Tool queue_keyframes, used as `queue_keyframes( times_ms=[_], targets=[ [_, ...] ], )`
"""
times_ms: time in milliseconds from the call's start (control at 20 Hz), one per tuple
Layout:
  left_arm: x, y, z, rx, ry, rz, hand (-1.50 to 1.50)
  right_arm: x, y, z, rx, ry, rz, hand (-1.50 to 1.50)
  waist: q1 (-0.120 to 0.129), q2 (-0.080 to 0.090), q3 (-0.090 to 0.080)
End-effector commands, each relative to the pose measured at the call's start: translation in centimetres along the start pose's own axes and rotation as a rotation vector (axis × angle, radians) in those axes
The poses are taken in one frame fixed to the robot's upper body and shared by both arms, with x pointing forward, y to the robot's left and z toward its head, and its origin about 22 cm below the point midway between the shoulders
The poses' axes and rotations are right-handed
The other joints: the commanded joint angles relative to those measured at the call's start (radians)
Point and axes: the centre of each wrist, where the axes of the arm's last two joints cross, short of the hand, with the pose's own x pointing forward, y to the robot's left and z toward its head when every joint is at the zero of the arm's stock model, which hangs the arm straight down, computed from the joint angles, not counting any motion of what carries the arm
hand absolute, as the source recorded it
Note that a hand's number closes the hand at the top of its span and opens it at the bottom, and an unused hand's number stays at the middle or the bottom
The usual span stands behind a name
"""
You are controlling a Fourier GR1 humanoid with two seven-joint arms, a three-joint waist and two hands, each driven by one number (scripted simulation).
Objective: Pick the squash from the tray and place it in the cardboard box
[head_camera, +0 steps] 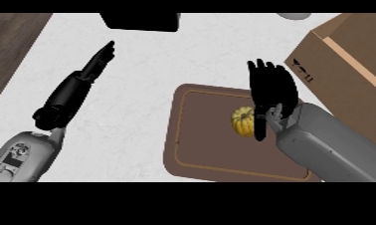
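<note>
Item: squash (242, 121), yellow, on the tray (206, 142), right of its middle.
Right hand (273, 89): fingers straight, unclasped, just right of the squash.
Left hand (73, 89): fingers straight, holding nothing, well left of the tray.
Cardboard box (334, 64): right of the tray.
Handling: lower, curl the fingers round the squash, then lift.

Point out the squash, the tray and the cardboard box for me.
squash (242, 121), head view, on its visible yellow skin.
tray (213, 142), head view, on its bare brown floor.
cardboard box (334, 87), head view, on its side wall.
</note>
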Motion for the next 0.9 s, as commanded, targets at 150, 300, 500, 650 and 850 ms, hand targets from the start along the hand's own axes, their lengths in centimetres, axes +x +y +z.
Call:
queue_keyframes(
  times_ms=[150, 300, 500, 650, 850],
  targets=[
    [-0.2, 0.5, 0.0, 0.010, 0.009, 0.005, 0.00, 6.6, 0.8, -1.3, 0.131, 0.256, 0.133, -1.50, -0.008, -0.007, 0.002],
    [-0.6, -0.1, 0.2, 0.012, 0.023, -0.008, 0.00, 8.0, 0.2, -2.4, 0.152, 0.288, 0.148, -1.50, -0.017, -0.009, 0.003],
    [-0.9, 0.3, 0.3, 0.021, 0.016, -0.001, 0.00, 10.8, 1.3, -2.7, 0.196, 0.291, 0.151, -1.50, -0.037, -0.012, 0.005],
    [-1.1, 1.1, 0.3, 0.034, 0.031, 0.006, 0.00, 11.5, 3.1, -3.5, 0.173, 0.346, 0.214, -1.50, -0.042, -0.009, 0.007],
    [-1.2, 1.3, 0.1, 0.045, 0.020, -0.011, 0.00, 12.9, 1.6, -3.7, 0.156, 0.362, 0.232, -1.50, -0.056, -0.010, 0.008]
  ],
)
